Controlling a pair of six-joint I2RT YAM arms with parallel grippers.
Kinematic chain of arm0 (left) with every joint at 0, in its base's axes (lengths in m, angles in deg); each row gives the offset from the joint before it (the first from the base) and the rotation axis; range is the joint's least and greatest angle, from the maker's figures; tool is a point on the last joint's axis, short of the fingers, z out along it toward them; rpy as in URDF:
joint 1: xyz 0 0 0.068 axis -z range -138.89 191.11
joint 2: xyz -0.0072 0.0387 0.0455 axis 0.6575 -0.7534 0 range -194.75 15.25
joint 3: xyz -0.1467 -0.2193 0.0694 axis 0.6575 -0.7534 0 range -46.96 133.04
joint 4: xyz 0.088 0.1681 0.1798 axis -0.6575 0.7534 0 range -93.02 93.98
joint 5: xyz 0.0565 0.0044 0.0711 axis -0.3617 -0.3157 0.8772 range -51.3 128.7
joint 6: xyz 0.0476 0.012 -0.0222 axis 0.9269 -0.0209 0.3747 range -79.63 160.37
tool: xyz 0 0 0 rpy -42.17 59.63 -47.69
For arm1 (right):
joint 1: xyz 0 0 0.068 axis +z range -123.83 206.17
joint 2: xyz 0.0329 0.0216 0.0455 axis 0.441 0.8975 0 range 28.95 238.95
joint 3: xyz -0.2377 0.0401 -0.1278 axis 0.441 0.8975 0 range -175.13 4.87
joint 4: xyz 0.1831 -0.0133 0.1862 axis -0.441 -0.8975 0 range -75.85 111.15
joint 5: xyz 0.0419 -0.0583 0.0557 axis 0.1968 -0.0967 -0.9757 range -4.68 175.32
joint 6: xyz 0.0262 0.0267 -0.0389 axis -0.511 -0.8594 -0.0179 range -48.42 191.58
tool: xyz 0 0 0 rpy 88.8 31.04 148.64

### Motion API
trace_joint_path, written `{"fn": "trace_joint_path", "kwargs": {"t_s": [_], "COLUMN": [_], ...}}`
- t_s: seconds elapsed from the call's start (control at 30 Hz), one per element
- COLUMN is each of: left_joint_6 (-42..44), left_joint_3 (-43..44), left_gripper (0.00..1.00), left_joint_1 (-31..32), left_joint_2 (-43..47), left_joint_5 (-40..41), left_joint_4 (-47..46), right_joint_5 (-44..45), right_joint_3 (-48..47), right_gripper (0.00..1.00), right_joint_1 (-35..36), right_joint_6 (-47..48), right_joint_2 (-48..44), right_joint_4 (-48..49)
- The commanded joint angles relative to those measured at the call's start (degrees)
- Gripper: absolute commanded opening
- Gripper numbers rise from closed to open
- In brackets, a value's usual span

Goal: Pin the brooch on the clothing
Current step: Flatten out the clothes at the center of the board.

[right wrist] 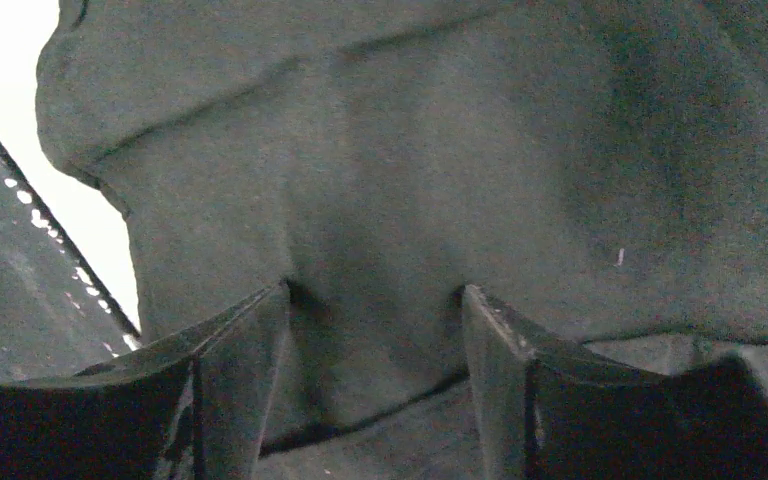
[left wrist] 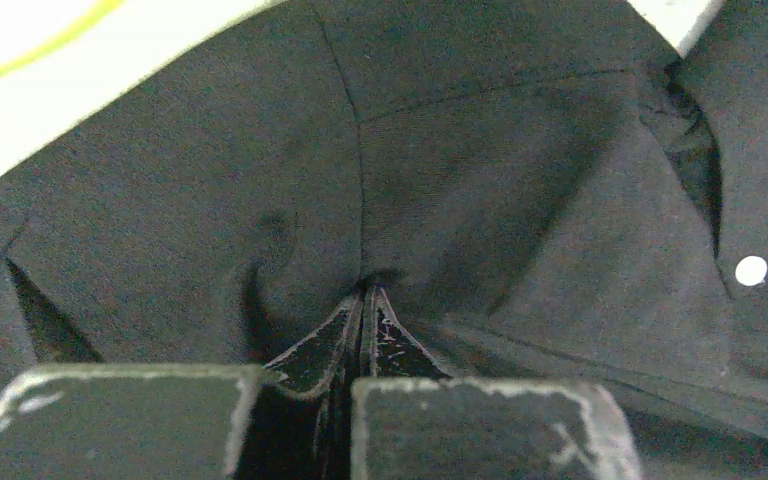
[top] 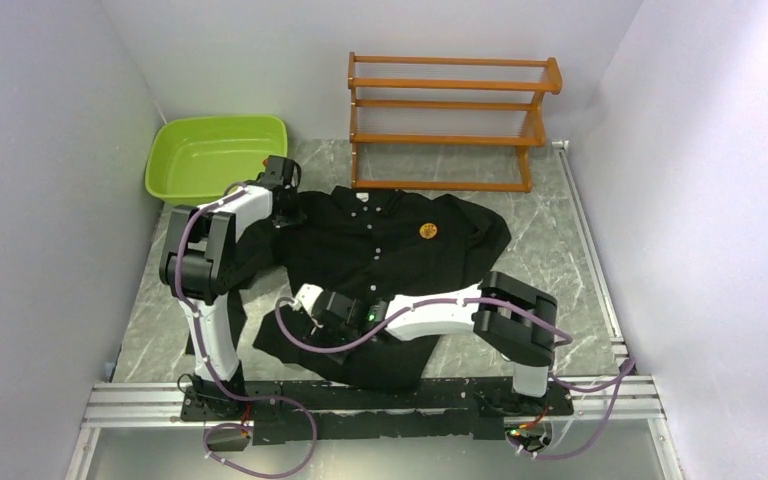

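The clothing [top: 380, 250], a black shirt, lies spread on the table with its collar toward the back. The brooch [top: 428, 230], a small round orange badge, sits on the shirt's chest right of the button line. My left gripper [top: 284, 212] is down on the shirt's left shoulder. In the left wrist view it [left wrist: 368, 295] is shut, and the shirt's cloth [left wrist: 480, 170] puckers at its tips. My right gripper [top: 302, 300] is at the shirt's lower left part. It [right wrist: 375, 295] stands open, its jaws pressed into the shirt's fabric [right wrist: 410, 150], a fold of which lies between them.
A green basin [top: 215, 155] stands at the back left, close behind my left arm. A wooden rack [top: 450, 120] stands at the back, just beyond the collar. A white button [left wrist: 751, 270] shows at the right of the left wrist view. Metal rails [top: 590, 250] edge the table.
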Motion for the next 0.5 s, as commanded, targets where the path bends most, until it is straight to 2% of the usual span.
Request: {"fn": "trace_joint_path", "kwargs": {"t_s": [0.0,0.03,0.13,0.23,0.47], "left_joint_6": [1.3,1.5,2.3,2.9,5.0], "left_joint_3": [-1.4,-0.7,1.8,3.5,4.9], "left_gripper": [0.03,0.03,0.03,0.03,0.03], "left_joint_1": [-3.0,-3.5,-4.7,-6.1,-7.8], "left_joint_2": [-6.2,-6.3,-6.7,-7.0,-6.8], "left_joint_5": [0.9,0.8,1.1,1.1,2.2], "left_joint_4": [8.5,8.8,10.5,11.4,12.2], "right_joint_5": [0.8,-0.2,-3.4,-7.7,-17.8], "right_joint_3": [-0.1,0.9,4.9,9.5,15.2], "right_gripper": [0.5,0.39,0.17,0.01,0.0], "right_joint_1": [2.1,2.2,2.6,3.0,3.6], "right_joint_6": [0.7,0.5,-0.4,-2.2,-7.6], "right_joint_2": [3.3,2.6,-1.0,-5.8,-12.4], "right_joint_4": [-2.6,-2.8,-4.7,-7.5,-10.1]}}
